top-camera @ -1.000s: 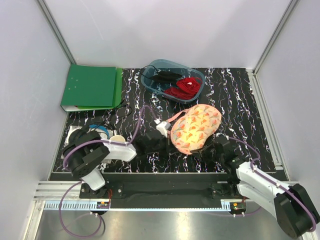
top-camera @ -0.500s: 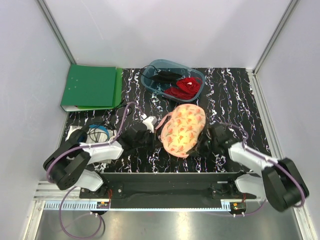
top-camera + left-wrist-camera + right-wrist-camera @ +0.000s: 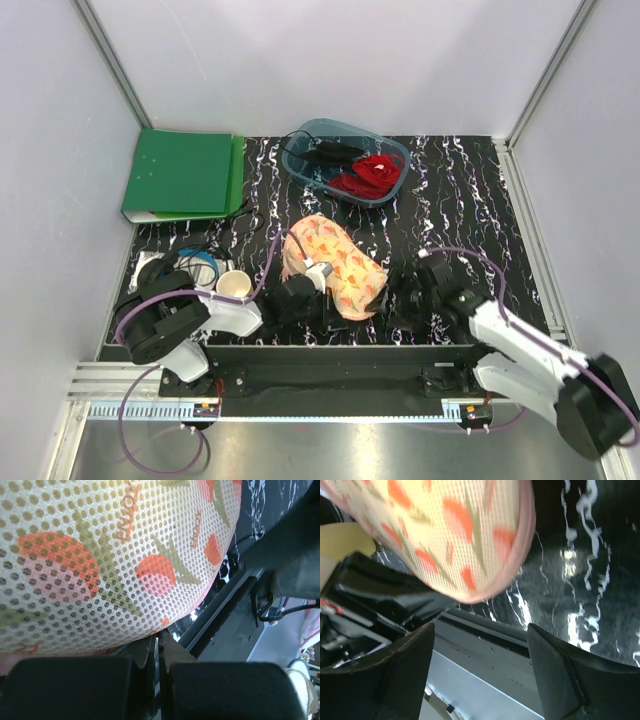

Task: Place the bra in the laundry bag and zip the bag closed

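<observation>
The laundry bag, peach with an orange-red print and pink trim, lies folded shut on the black marbled table, left of centre. My left gripper sits at its near edge. In the left wrist view the jaws are shut, with the bag's mesh and its lower edge pinched at their tips. My right gripper stands open to the right of the bag. Its fingers are wide apart with nothing between them, and the bag lies just beyond their tips. The bra is hidden.
A blue-grey tub with red and black garments stands at the back. A green binder lies at the back left. A paper cup and a blue tape roll sit by the left arm. The table's front rail runs close under the right gripper.
The right gripper has opened, let go of the bag and risen a little. The bag has swung left and down onto the table with the left gripper.
</observation>
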